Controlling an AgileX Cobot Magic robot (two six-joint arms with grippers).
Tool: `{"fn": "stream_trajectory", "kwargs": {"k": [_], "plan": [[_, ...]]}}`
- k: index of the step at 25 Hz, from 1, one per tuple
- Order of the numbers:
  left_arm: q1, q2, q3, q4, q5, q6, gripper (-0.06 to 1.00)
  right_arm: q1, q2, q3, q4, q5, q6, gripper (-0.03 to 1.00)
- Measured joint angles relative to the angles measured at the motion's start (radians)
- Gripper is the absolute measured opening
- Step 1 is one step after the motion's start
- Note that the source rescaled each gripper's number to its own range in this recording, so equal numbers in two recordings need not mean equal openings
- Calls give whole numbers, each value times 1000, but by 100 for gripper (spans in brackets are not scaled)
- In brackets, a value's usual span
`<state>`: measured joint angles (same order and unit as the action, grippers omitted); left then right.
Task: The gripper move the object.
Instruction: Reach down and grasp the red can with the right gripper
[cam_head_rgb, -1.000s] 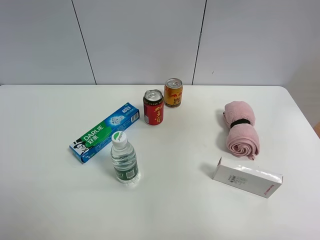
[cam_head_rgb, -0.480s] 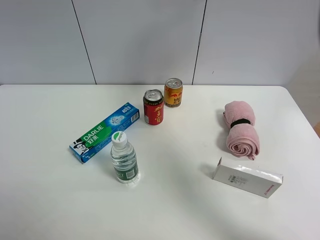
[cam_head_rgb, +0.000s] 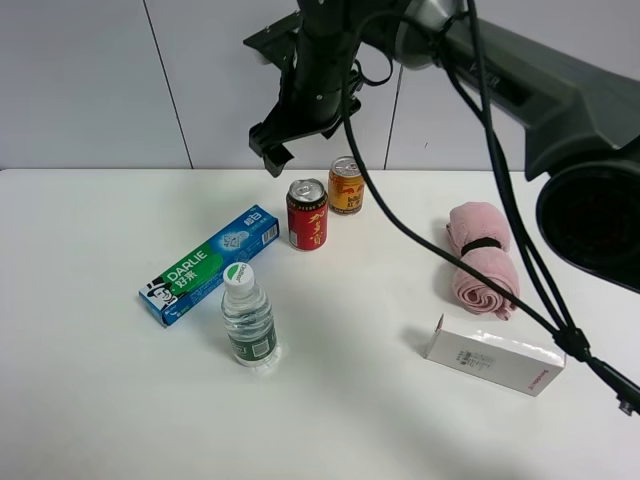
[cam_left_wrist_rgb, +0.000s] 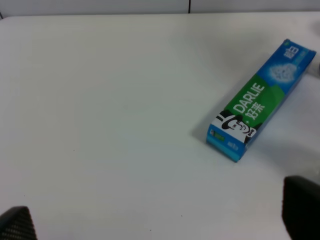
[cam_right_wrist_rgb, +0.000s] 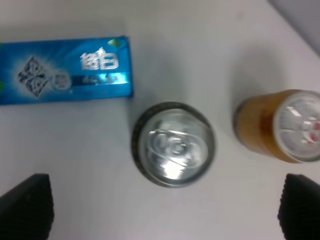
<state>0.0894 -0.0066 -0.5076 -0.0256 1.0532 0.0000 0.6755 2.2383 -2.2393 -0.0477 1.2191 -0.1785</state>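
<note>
A second ago there was only the counter (cam_head_rgb: 100, 400) and its clutter. Now the big dark arm has swung in from the right, and the right pincer (cam_head_rgb: 270, 150) hangs above the two cans at the far side. From where I stand it looks well clear of their tops, not yet down among them.

Its own camera looks straight down. The two fingers stand wide apart, and the red can (cam_right_wrist_rgb: 173, 145) sits directly beneath, about midway between them, with its silver top up and nothing touching it. The can has not budged and is upright where it was.

The gold can (cam_right_wrist_rgb: 280, 125) stands just beside it, towards one finger. The end of the toothpaste box (cam_right_wrist_rgb: 65, 70) lies near on the other side.

I'd say the lining-up is as good as done and what remains is to drop straight down and close. The finger on the gold can's side has little room, so it could clip that can on the way.

The left pincer (cam_left_wrist_rgb: 160, 220) waits off to the side with its fingers also apart and empty, the toothpaste box lying out ahead of it.
</note>
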Motion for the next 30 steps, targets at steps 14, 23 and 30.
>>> {"fn": "stream_trajectory", "kwargs": {"k": [14, 23, 30], "plan": [[0, 0, 0, 0, 0, 0, 100, -17, 108, 0, -77, -73, 17, 100], [0, 0, 0, 0, 0, 0, 100, -27, 201, 0, -77, -144, 18, 100], [0, 0, 0, 0, 0, 0, 100, -27, 258, 0, -79, -161, 28, 89]]}}
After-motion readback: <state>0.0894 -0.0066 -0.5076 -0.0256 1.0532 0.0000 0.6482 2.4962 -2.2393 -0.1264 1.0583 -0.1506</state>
